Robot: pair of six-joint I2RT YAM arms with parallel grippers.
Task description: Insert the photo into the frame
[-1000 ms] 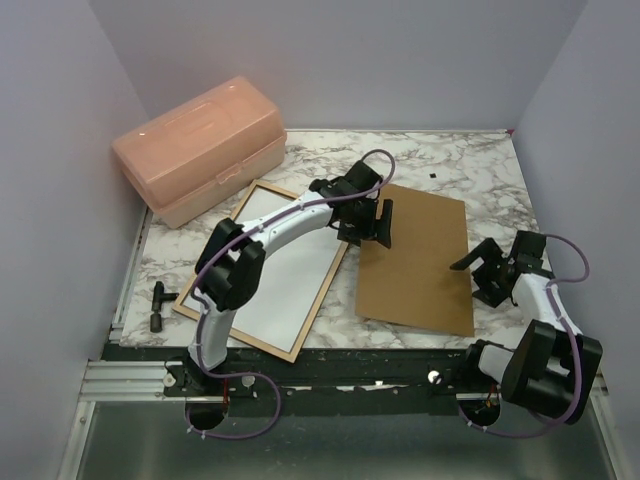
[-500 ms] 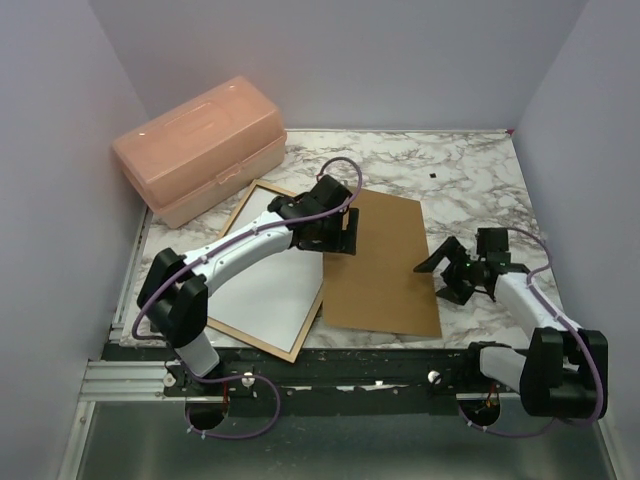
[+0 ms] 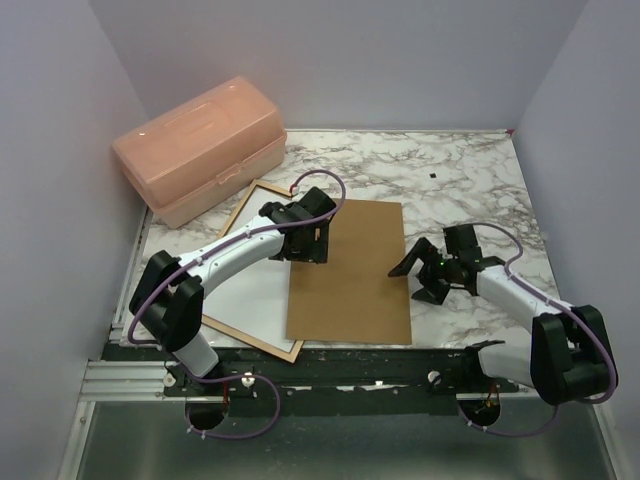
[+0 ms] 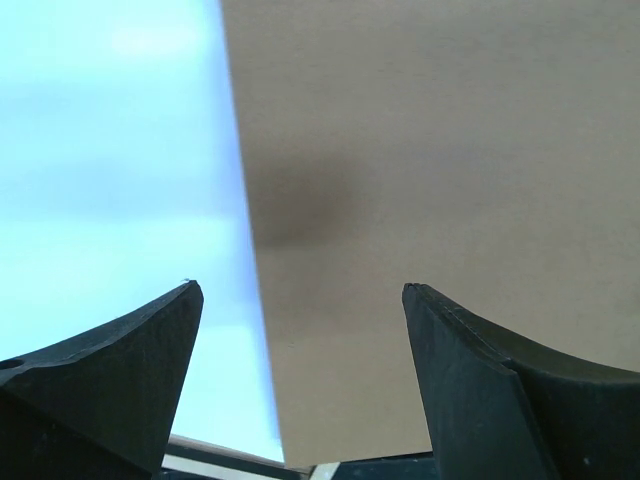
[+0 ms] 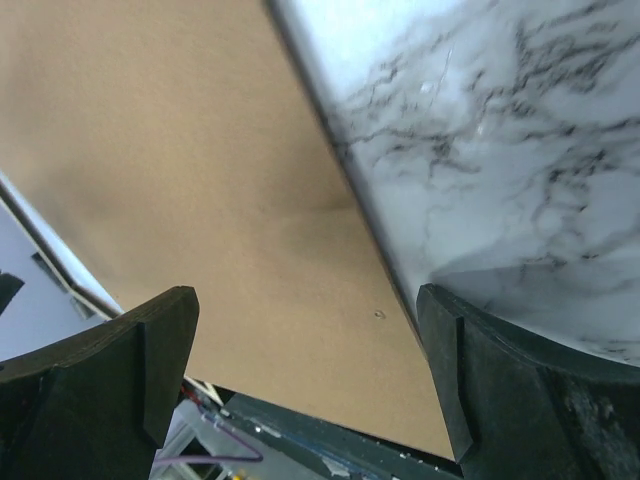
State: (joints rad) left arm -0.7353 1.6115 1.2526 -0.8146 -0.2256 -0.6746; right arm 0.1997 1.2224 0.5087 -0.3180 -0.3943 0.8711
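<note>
The photo (image 3: 252,300) lies white back up inside the frame (image 3: 240,208), just left of the left gripper (image 3: 305,243), so that step looks done. That gripper is spread and empty, straddling the left edge of the brown backing board (image 3: 350,290), which overlaps the frame. The right gripper (image 3: 410,282), also spread and empty, straddles the board's right edge over the bench (image 3: 470,170). What is left, I judge, is seating the board over the photo

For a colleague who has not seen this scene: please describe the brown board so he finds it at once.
On the marble table, look at the near middle. The board lies flat there, its left edge over the wooden frame. It alone is plain brown; the frame holds a white sheet, the box is pink.
</note>
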